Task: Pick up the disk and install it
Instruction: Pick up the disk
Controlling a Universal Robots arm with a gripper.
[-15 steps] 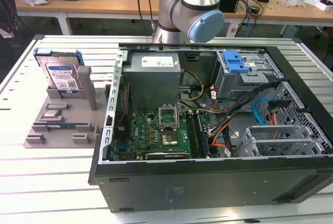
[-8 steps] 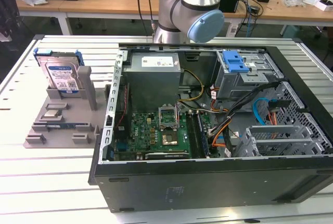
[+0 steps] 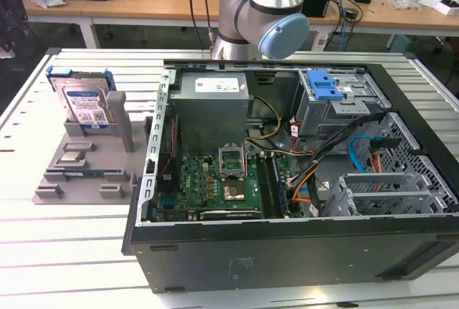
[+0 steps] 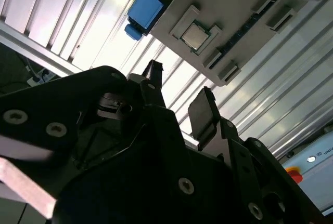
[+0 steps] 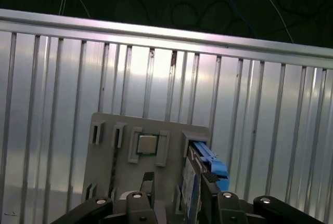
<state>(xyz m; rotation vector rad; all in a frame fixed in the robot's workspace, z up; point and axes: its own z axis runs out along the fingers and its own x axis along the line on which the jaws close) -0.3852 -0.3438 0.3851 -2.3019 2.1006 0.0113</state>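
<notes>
- The gripper (image 4: 179, 86) is partly open, its fingers (image 4: 203, 110) apart and holding nothing
- The disk (image 3: 84, 101) stands on edge in a slot of the grey fixture (image 3: 123, 122) on the slatted table (image 3: 64, 252), at the exterior view's left, outside the open computer case (image 3: 287, 259)
- In the first wrist view the disk (image 5: 191, 185) is edge-on, beyond the fingertips and apart from them
- Its long edge seems to cross the line between the fingers, so the gap spans its thickness, though nearer one finger
</notes>
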